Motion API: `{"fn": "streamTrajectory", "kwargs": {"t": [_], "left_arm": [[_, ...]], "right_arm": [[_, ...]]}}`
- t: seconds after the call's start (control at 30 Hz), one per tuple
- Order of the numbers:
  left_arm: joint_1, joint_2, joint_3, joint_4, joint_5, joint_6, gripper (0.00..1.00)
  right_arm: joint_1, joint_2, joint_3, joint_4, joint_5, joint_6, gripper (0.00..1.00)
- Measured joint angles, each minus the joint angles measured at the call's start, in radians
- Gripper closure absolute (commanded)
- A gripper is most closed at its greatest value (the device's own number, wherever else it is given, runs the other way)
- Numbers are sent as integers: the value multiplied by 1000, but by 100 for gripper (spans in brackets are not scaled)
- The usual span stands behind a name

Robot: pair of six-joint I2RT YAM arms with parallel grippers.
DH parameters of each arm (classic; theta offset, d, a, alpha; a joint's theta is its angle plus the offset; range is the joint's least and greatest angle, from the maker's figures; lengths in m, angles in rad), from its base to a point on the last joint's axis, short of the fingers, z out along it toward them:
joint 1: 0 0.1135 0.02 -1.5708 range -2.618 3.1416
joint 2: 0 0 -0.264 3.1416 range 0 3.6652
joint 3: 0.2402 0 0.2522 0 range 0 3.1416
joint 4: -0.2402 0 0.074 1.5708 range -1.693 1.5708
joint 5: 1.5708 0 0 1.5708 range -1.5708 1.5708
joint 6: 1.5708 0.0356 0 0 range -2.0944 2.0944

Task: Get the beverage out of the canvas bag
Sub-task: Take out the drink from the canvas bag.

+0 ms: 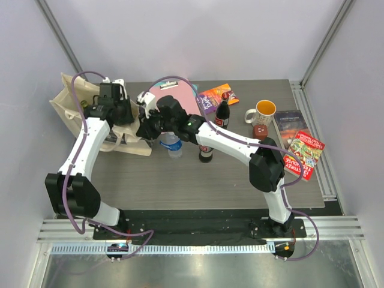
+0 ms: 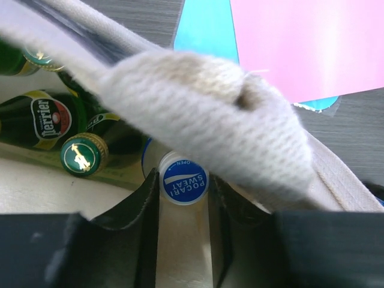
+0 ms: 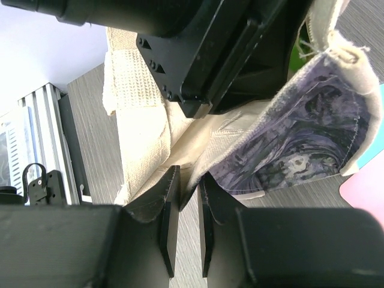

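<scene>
The cream canvas bag (image 1: 71, 103) lies at the back left of the table, its mouth facing up. My left gripper (image 1: 123, 112) reaches into that mouth. In the left wrist view its jaws (image 2: 183, 185) touch both sides of the blue cap of a Pocari Sweat bottle (image 2: 185, 179) inside the bag. Green Perrier bottles (image 2: 45, 117) lie beside it. A thick fold of the bag's cloth (image 2: 210, 114) hangs across the view. My right gripper (image 3: 189, 177) is partly open at the bag's edge (image 3: 207, 159) beside the dark printed picture (image 3: 300, 138).
A clear water bottle (image 1: 173, 144), a cola bottle (image 1: 206, 151) and a dark bottle with a red label (image 1: 222, 114) stand mid-table. A pink and cyan folder (image 1: 171, 95) lies behind. A yellow-rimmed mug (image 1: 264, 111) and books (image 1: 303, 153) are at the right.
</scene>
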Motion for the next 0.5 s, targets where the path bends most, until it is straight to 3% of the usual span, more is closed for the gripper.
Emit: {"fn": "streamTrajectory", "kwargs": {"t": [0.07, 0.5], "left_arm": [[-2, 2, 5, -8, -1, 5, 100], [-3, 20, 155, -171, -28, 5, 100]], "right_arm": [[-5, 0, 5, -5, -2, 0, 76], [-56, -8, 101, -82, -42, -42, 46]]}}
